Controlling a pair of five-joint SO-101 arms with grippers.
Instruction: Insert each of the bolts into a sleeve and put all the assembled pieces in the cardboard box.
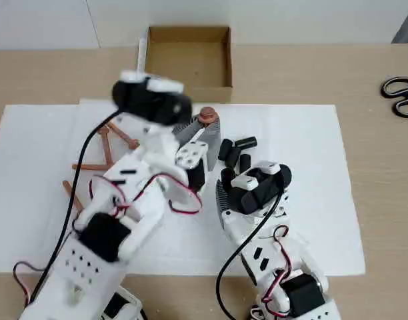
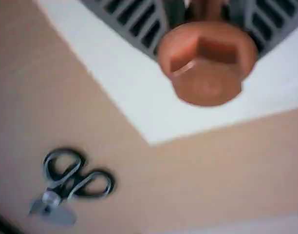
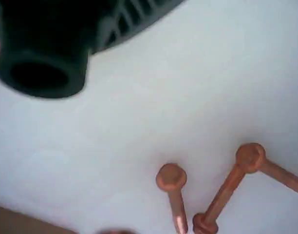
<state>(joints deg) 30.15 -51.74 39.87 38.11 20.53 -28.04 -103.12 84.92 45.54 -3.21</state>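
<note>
My left gripper (image 1: pixel 204 127) is shut on a copper bolt (image 1: pixel 207 115) and holds it above the white sheet, just in front of the cardboard box (image 1: pixel 189 57). In the left wrist view the bolt's hex head (image 2: pixel 206 63) juts out between the grey fingers (image 2: pixel 124 14). My right gripper (image 1: pixel 224 185) is lower on the sheet, shut on a black sleeve (image 3: pixel 42 61) whose open bore faces the camera. Several loose bolts (image 1: pixel 111 143) lie at the sheet's left. Loose black sleeves (image 1: pixel 236 151) lie between the two grippers.
A white paper sheet (image 1: pixel 311 173) covers the middle of the wooden table. Black scissors (image 1: pixel 401 97) lie at the far right, also in the left wrist view as scissors (image 2: pixel 73 183). The box is open with nothing visible inside.
</note>
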